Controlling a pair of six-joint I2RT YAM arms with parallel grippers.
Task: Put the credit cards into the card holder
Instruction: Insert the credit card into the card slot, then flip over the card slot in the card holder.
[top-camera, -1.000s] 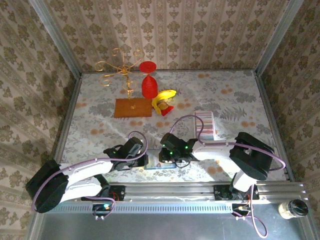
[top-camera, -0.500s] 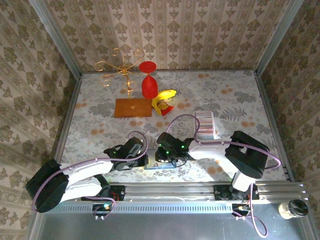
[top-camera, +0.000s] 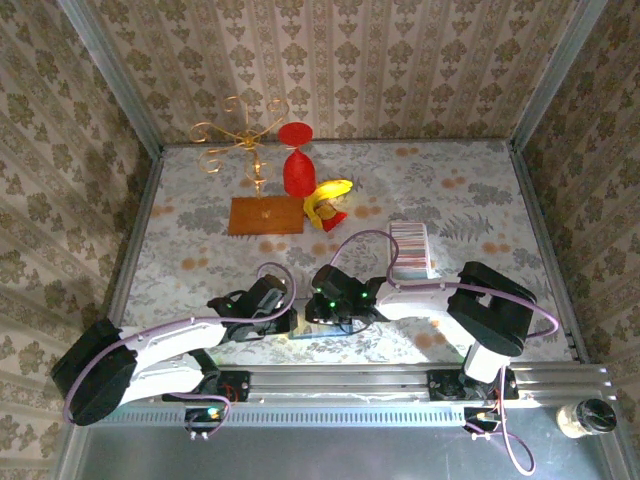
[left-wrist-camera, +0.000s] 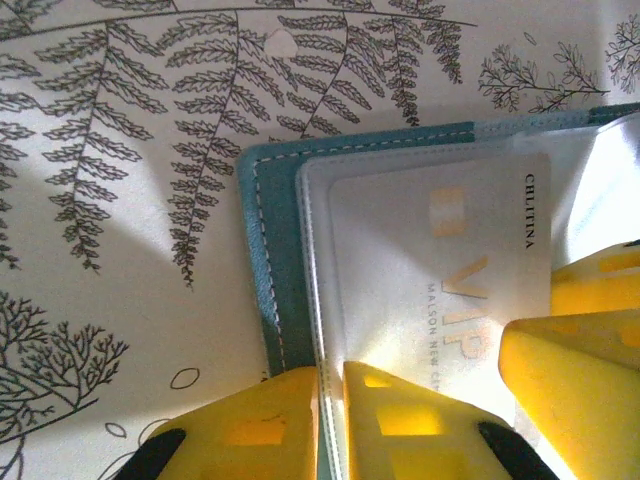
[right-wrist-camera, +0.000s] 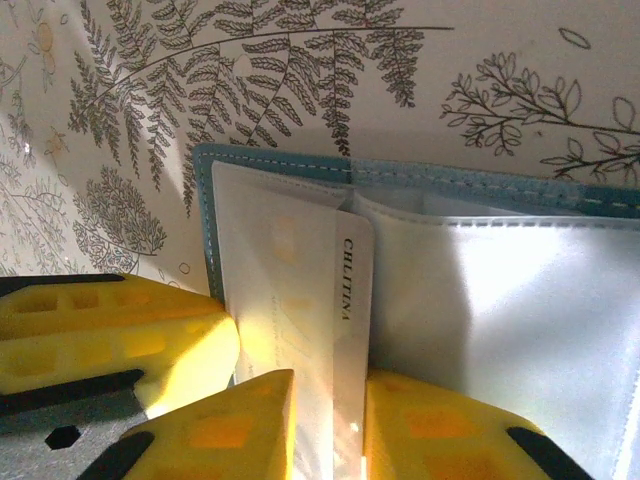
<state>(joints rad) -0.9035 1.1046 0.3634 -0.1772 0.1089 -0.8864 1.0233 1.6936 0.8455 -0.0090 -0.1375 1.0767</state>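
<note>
We start at the left gripper (left-wrist-camera: 331, 380). Its yellow fingers (left-wrist-camera: 270, 425) are pressed almost together. The left edge of a clear sleeve of the card holder (left-wrist-camera: 266, 260) runs into the thin gap between them, so it is pinching that sleeve.

The right gripper (right-wrist-camera: 330, 390) has its jaws a little apart, over the flat face of the credit card (right-wrist-camera: 352, 300). We do not read that as a grip on the card.

The card is pale and lettered VIP and CHLITINA. It lies against the clear sleeve on the holder's left half, with its long edge near the holder's middle fold. We cannot tell how far it sits inside the pocket.

The holder is teal with a stitched border and shiny plastic sleeves. It lies open and flat on the fern-printed cloth (left-wrist-camera: 120, 150).

From above, both grippers meet over the holder. Beyond the holder and to its right, well apart from it, lies a striped ribbed tray (top-camera: 411, 250). Farther beyond the holder are a banana (top-camera: 331, 192) and a red goblet (top-camera: 295, 160). Beyond the holder and slightly to its left is a gold wire stand (top-camera: 240, 135) on a brown board (top-camera: 265, 215).
</note>
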